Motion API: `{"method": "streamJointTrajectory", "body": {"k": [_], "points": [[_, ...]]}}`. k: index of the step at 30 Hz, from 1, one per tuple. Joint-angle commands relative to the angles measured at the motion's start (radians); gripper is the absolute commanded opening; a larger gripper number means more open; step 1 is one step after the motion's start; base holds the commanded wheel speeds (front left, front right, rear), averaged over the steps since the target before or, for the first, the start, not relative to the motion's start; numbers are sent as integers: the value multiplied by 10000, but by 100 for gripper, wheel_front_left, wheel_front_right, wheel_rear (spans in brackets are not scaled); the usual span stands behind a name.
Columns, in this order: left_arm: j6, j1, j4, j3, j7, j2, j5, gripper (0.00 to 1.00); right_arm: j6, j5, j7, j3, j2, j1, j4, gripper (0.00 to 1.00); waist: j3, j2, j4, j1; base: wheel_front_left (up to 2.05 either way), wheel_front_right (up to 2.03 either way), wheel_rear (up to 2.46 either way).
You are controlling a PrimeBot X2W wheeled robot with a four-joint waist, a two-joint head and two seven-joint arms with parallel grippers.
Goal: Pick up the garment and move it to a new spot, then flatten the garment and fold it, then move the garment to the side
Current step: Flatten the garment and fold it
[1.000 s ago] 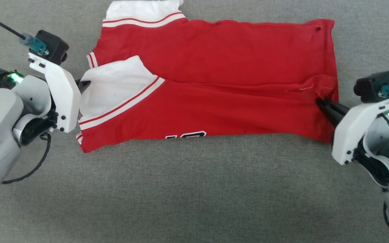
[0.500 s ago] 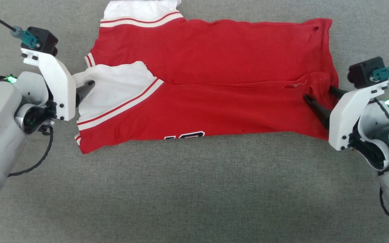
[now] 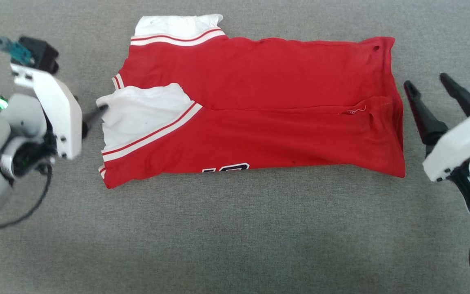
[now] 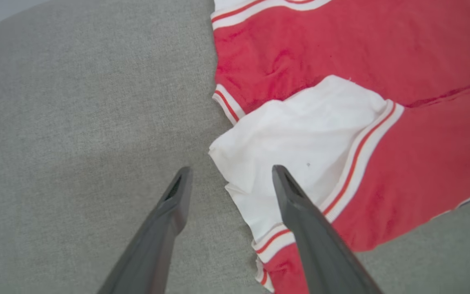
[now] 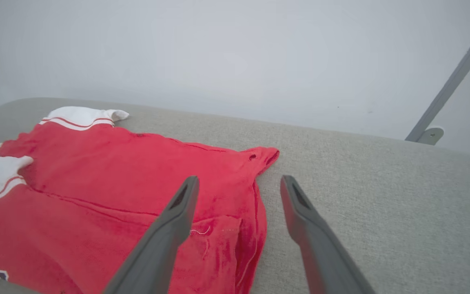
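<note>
Folding is in progress: the garment (image 3: 259,102) is lying lengthwise-folded on the surface (image 3: 235,228). The left gripper (image 4: 231,171) and right gripper (image 3: 426,80) are standing wide open and empty at its ends. The next fold is likely calling for edge grasps.

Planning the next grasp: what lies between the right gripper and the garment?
Bare grey surface separates right gripper and garment, seen in head view.

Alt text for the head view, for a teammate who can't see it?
A red jersey lies folded on a grey fabric surface. The left gripper points at its white sleeve; the right gripper, open, stands clear of the hem.
</note>
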Motion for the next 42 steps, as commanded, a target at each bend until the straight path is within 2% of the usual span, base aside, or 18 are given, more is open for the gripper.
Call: {"method": "streamJointTrajectory", "body": {"k": [1, 9, 13, 16, 20, 28, 29, 30, 31, 37, 42], "points": [[282, 323, -501, 20, 111, 176, -125, 100, -3, -234, -252, -237, 170, 206, -248, 100, -31, 0, 7, 0, 0, 0, 0], [2182, 1712, -3305, 86, 664, 1362, -875, 100, -3, -1029, -1322, -1254, 1324, 1040, -1485, 100, -64, 0, -170, 0, 0, 0, 0], [2788, 2288, -3990, 125, 668, 1711, -1166, 100, -3, -1137, -1369, -1416, 1694, 1356, -1805, 100, 6, 0, -380, 0, 0, 0, 0], [3015, 2594, -4079, 195, 553, 1820, -1403, 100, -1, -1102, -1290, -1478, 1874, 1566, -2002, 100, 89, 0, -556, 0, 0, 0, 0], [3085, 2873, -3695, 229, 409, 1741, -1627, 100, -1, -1042, -1157, -1463, 2025, 1824, -2104, 100, 196, 0, -766, 0, 0, 0, 0], [2791, 2939, -2354, 23, 585, 1164, -1757, 100, -1, -839, -714, -1168, 1912, 2095, -1963, 100, 278, 0, -1037, 0, 0, 0, 0], [2710, 2973, -2178, -72, 721, 1045, -1818, 65, -1, -787, -586, -1152, 1922, 2128, -1900, 100, 275, 0, -1060, 0, 0, 0, 0], [2599, 2975, -2039, -163, 807, 945, -1787, 4, -1, -749, -439, -1100, 1891, 2145, -1851, 100, 274, 0, -1079, 0, 0, 0, 0], [2485, 2966, -1908, -248, 872, 866, -1717, 0, -1, -687, -274, -1022, 1844, 2165, -1796, 100, 276, 0, -1084, 0, 0, 0, 0], [2003, 2838, -1349, -397, 939, 393, -1656, 0, -1, -235, 843, -651, 1583, 2171, -1260, 100, 235, 0, -947, 0, 0, 0, 0], [1811, 2679, -1071, -482, 924, 50, -1526, 0, -1, -30, 1903, -483, 1378, 1793, -688, 100, 200, 0, -705, 0, 0, 0, 0]]}}
